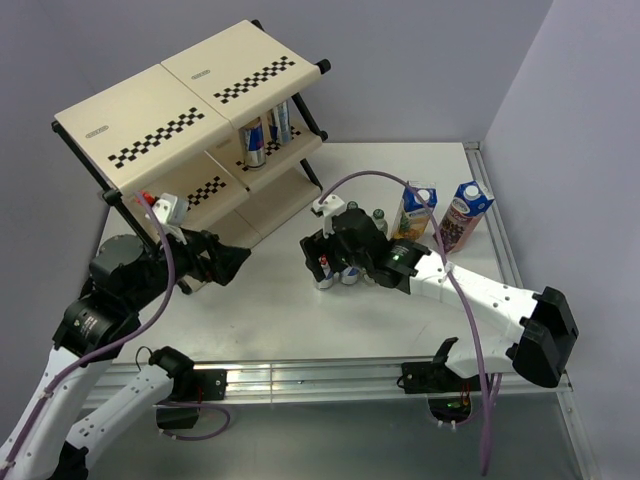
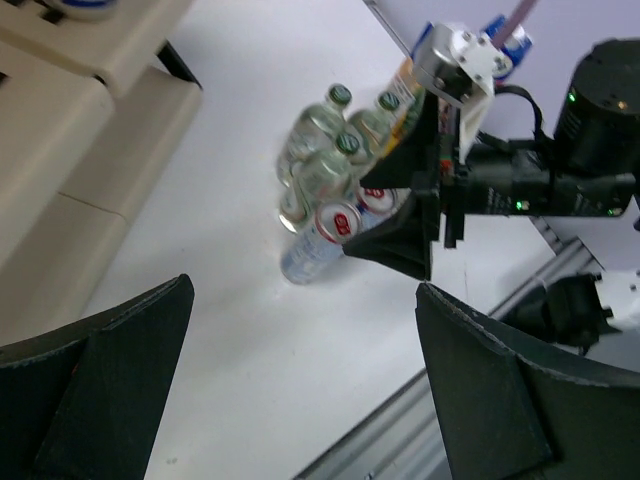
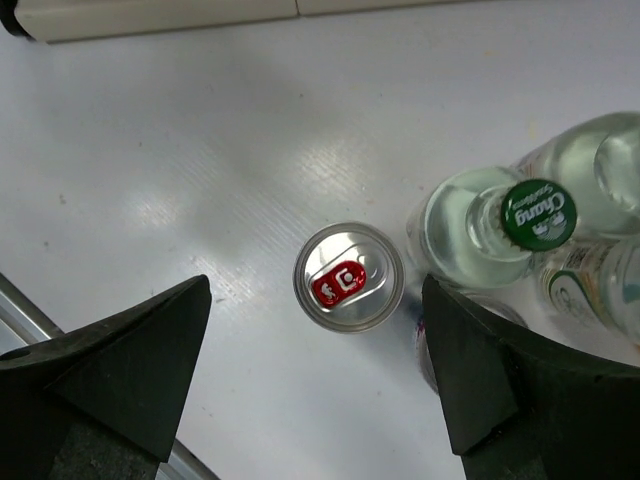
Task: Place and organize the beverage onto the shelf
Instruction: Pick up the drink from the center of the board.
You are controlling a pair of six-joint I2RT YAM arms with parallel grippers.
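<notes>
Finds the shelf (image 1: 170, 110) at the far left of the tabletop (image 1: 270, 320), with two shelved cans (image 1: 255, 142) upright, side by side, on its middle tier. Notes the rest of the beverage off the shelf. Records a tight cluster mid-tabletop: clear bottles (image 2: 322, 172) with green caps and at least two more cans, all upright. Records a pineapple-yellow carton (image 1: 413, 212) and a grape-purple carton (image 1: 463, 215) upright just beyond the cluster, near each other, toward the right edge.

Places the right gripper (image 3: 315, 370) directly over the front can (image 3: 348, 277) of the cluster. Reports it released, fingers (image 3: 110, 370) spread to either side of the can top with gaps showing, nothing grasped. Sees a green-capped bottle (image 3: 537, 215) just beside that can, and a second can mostly hidden under one finger.

Places the left gripper (image 2: 305, 380) between shelf and cluster, over bare tabletop, released and empty, facing the cluster. Cannot count the bottles with certainty.
</notes>
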